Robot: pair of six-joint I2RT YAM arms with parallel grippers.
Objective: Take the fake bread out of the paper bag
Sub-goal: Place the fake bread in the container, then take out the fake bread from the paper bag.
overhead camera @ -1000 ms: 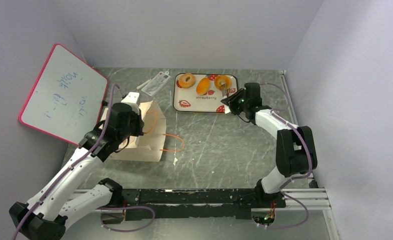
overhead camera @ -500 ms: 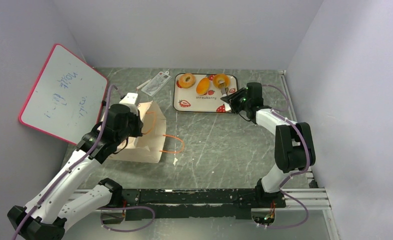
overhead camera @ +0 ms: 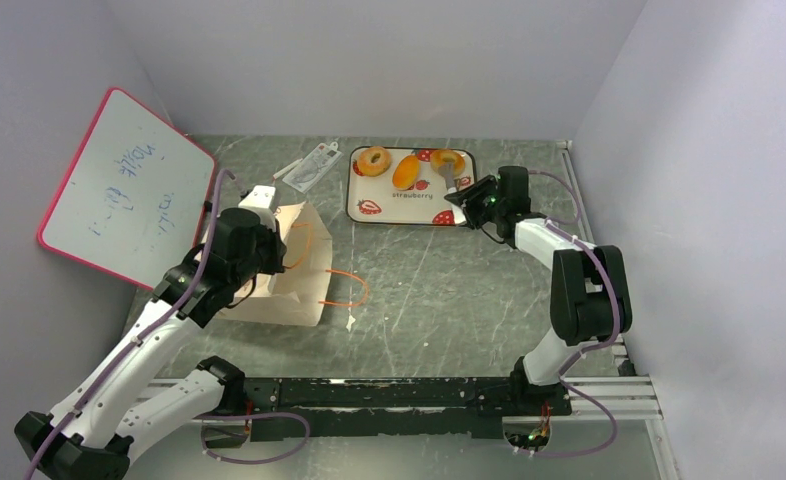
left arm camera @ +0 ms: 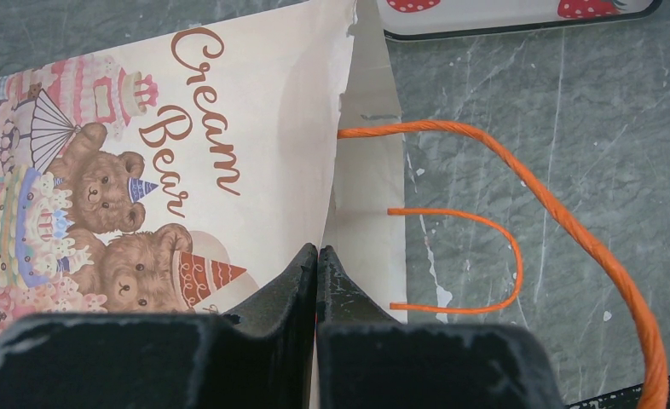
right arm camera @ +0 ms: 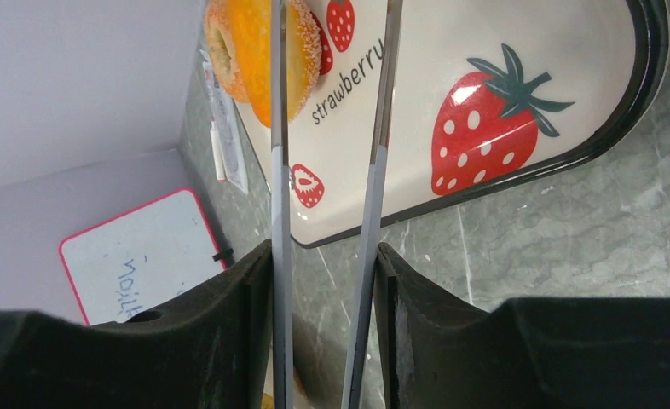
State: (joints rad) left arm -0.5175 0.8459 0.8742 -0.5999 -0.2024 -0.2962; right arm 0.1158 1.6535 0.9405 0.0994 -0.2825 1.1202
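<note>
The cream paper bag (overhead camera: 294, 270) lies on its side at the left, printed with bears (left arm camera: 255, 128). My left gripper (left arm camera: 317, 251) is shut on the edge of its mouth, beside the orange handles (left arm camera: 485, 221). Three pieces of fake bread lie on the strawberry tray (overhead camera: 394, 205): a ring (overhead camera: 374, 160), an oval bun (overhead camera: 406, 172) and a second ring (overhead camera: 447, 160). My right gripper (right arm camera: 323, 251) is part open, holding grey tongs (right arm camera: 383, 128). Their blades stand apart over the tray, with the sugared ring (right arm camera: 246, 51) at the left blade's tip.
A pink-framed whiteboard (overhead camera: 124, 190) leans against the left wall. A small clear plastic packet (overhead camera: 309, 165) lies behind the bag, left of the tray. Grey walls close in the table on three sides. The arms' rail (overhead camera: 399, 395) runs along the near edge.
The tongs' blades have spread a little wider and the right gripper has shifted slightly right. The left arm and bag have barely moved.
</note>
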